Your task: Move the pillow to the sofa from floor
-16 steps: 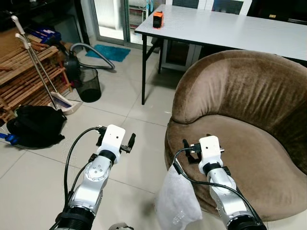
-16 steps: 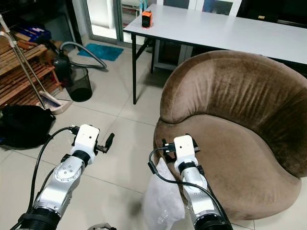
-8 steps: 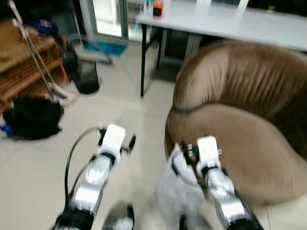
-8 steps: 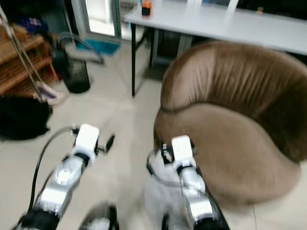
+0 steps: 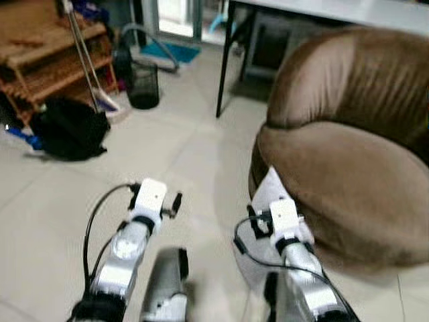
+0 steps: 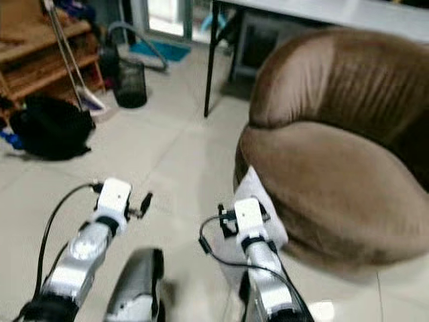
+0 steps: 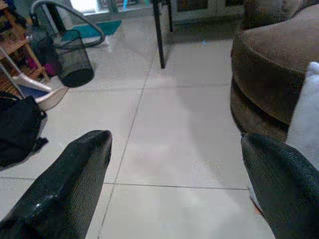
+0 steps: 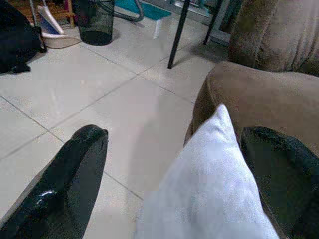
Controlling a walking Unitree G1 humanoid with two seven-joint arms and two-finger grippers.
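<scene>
Pillow [image 8: 209, 194]; upright, corner up; between right tool [image 8: 174, 174] fingers; beside sofa [image 5: 348, 168]

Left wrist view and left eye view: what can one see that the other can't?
The left wrist view looks along the left gripper, jaws wide apart above bare floor tiles. The left eye view adds both silver arms, the right gripper against the white pillow, and more of the wooden rack and the sofa's backrest. Both show the brown sofa, the black mesh bin, the black bag and a table leg.
</scene>
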